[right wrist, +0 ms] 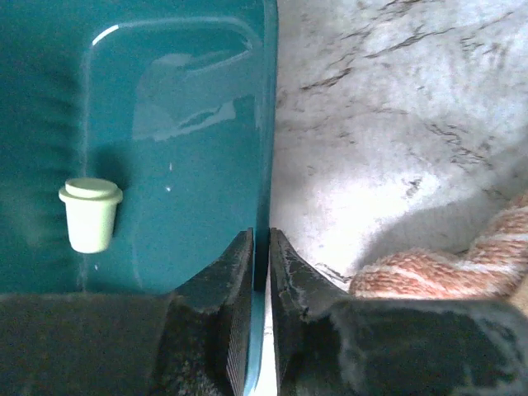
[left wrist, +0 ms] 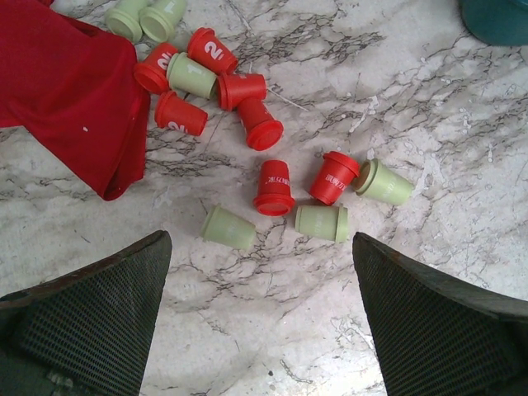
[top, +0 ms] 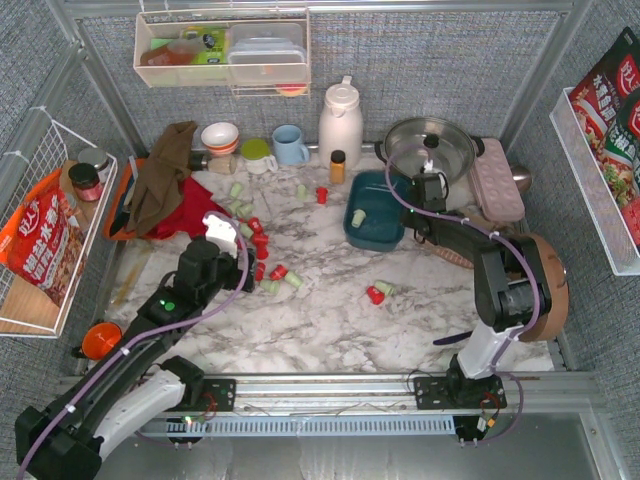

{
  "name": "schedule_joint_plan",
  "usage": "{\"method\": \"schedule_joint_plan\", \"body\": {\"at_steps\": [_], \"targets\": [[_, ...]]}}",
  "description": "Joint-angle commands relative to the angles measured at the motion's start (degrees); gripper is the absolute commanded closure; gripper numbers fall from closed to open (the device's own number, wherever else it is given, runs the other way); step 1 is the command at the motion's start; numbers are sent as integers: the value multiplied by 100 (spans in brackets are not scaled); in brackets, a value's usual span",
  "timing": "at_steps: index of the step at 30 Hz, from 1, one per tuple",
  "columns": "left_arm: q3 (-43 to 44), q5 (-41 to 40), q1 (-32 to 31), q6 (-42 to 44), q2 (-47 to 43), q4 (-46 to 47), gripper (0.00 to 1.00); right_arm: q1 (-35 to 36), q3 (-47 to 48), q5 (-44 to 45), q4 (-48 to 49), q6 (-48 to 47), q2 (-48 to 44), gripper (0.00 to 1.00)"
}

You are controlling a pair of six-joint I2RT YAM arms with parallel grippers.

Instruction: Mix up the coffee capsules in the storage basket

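Note:
The dark teal storage basket (top: 362, 240) stands right of centre with one mint capsule (top: 358, 217) inside. My right gripper (top: 410, 215) is shut on its right wall (right wrist: 262, 124), one finger inside and one outside. In the right wrist view the mint capsule (right wrist: 91, 213) stands on the basket floor, left of that gripper (right wrist: 261, 235). Red and mint coffee capsules (top: 262, 245) lie scattered over the marble, with a pair (top: 377, 292) nearer the basket. My left gripper (top: 205, 262) hovers open (left wrist: 260, 243) just short of a mint capsule (left wrist: 229, 228) and a red one (left wrist: 274, 188).
A red cloth (left wrist: 66, 91) touches the left capsule cluster. Behind the basket stand a dark-capped orange bottle (top: 338, 165), a white jug (top: 340, 120) and a lidded steel pot (top: 430, 145). A pink tray (top: 497, 190) and an orange woven piece (right wrist: 445, 268) lie to its right.

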Motion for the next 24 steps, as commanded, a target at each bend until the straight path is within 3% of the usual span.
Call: {"method": "schedule_joint_plan", "body": {"at_steps": [1, 11, 19, 20, 24], "targets": [[41, -68, 3, 14, 43, 79, 1, -17, 0, -636, 39, -336, 9, 83], [95, -20, 0, -75, 229, 86, 1, -145, 434, -1435, -963, -483, 203, 93], [100, 94, 2, -156, 258, 232, 1, -219, 555, -1239, -1544, -998, -22, 90], [93, 123, 5, -188, 260, 274, 1, -229, 574, -1234, -1629, -1131, -29, 89], [16, 295, 4, -335, 297, 522, 1, -344, 593, -1398, -1775, -1411, -62, 69]]}}
